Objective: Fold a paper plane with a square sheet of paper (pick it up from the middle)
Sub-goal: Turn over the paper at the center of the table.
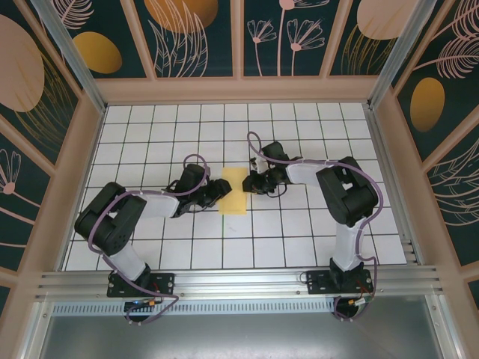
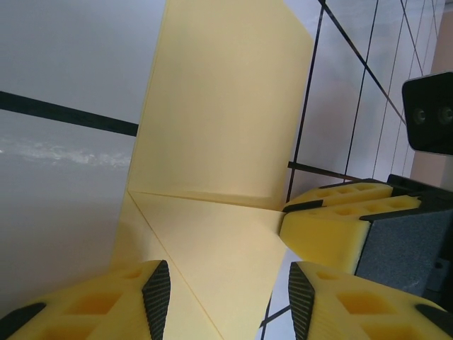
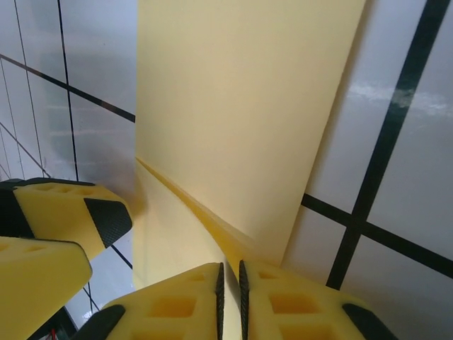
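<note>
Square sheet of paper [image 1: 234,193]: I see it lying on the white gridded table [image 1: 150,142], about midway between the two arms, folded narrower than a square, with its long side running away from the bases
Colour: plain pale yellow, lit evenly, with no marks on it that I can make out
Folds: through the left wrist camera I make out a roughly level crease across the sheet and a diagonal one running down from that crease's left end; the far part of the paper lies flat and smooth
Left gripper [image 1: 218,192]: I have it low at the side of the sheet nearest the left arm, pointing across toward the right arm
Left fingers [image 2: 92,308]: apart, yellow with dark ribbed pads, one on either side of the near part of the sheet; I cannot tell whether they press on the paper
Right gripper [image 1: 251,183]: low at the opposite side of the sheet, facing the left gripper across the paper
Right fingers [image 3: 297,304]: drawn together with a hairline slit between the dark pads; a raised fold of the paper runs straight into that slit, so I read them as clamped on the folded edge
Grippers to each other: near, with the sheet between them; each wrist camera catches the other's yellow fingertips just beside the paper
Table surface: glossy white tiles with dark lines, showing on both sides of the sheet
</note>
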Tool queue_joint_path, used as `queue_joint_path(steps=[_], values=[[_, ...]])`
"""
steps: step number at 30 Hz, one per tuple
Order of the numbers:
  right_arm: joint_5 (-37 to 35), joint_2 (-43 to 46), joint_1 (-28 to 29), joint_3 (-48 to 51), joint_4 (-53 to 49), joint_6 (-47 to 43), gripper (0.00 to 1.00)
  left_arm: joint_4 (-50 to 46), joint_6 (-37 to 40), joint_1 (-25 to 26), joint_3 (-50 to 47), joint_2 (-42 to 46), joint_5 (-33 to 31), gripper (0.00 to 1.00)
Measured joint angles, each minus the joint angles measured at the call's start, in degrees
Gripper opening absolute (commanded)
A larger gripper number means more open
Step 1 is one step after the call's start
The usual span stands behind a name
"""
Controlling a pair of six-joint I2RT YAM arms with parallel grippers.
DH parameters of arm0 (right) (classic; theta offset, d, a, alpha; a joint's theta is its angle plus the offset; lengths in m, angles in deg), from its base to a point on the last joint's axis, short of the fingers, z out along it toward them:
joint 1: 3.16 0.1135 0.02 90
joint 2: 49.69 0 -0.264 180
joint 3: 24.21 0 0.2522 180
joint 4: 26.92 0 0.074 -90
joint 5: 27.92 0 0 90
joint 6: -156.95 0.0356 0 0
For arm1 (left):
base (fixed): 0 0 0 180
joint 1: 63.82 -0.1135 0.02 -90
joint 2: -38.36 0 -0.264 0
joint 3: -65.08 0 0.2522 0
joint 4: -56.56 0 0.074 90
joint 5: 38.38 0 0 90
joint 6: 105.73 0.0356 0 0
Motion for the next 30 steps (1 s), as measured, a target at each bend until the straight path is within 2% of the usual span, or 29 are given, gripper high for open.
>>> queue_joint_path(steps=[4, 18, 30], values=[[0.02, 0.0, 0.0, 0.0, 0.02, 0.02, 0.05, 0.0, 0.0, 0.0, -0.07, -0.22, 0.02, 0.51], [0.0, 0.0, -1.27, 2.16, 2.62, 1.95, 0.04, 3.02, -0.17, -0.13, -0.2, -2.01, 2.97, 0.52], [0.0, 0.0, -1.31, 2.4, 3.02, 1.99, 0.03, 4.52, 0.85, 0.0, 1.25, -4.98, 4.92, 0.34]])
